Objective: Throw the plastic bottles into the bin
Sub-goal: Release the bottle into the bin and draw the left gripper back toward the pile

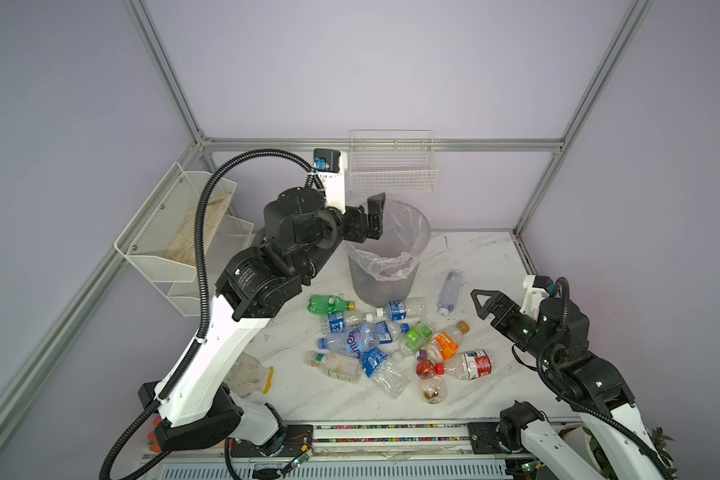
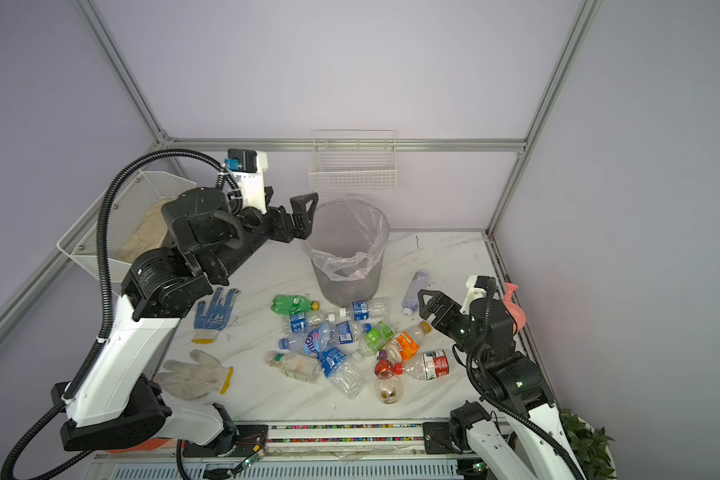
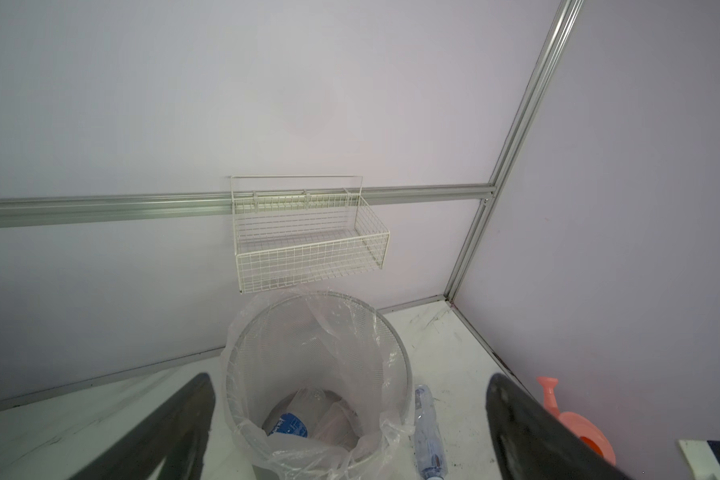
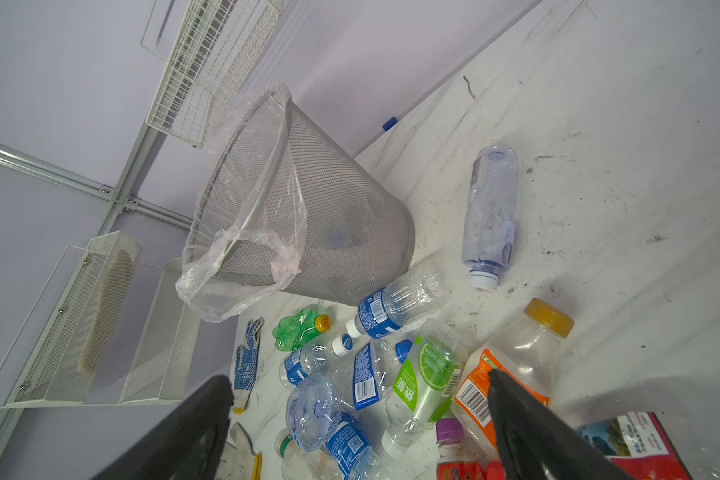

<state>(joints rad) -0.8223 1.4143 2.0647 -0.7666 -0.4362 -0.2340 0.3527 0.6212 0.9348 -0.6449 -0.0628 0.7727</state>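
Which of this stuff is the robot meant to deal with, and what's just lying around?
For the job: plastic bottles, bin.
Just lying about: blue-dotted glove, white glove, pink watering can, wire basket, mesh rack.

Bin [image 1: 381, 282] mouth open to you from above | wire basket [image 1: 393, 178] hangs at its 12 o'clock | bottle pile [image 1: 366, 340] crowds 6 | lone bottle [image 1: 449, 291] at 4 | bare worktop [image 1: 487, 266] at 3 gives you passage

A robot test cell in a lab: plain lilac panels [image 1: 391, 62] set in aluminium rails [image 1: 267, 145] box in a marble-look table [image 1: 474, 257], and a wire basket [image 3: 308, 257] hangs on the rail straight beyond the jaws of the left gripper [image 3: 348, 380].
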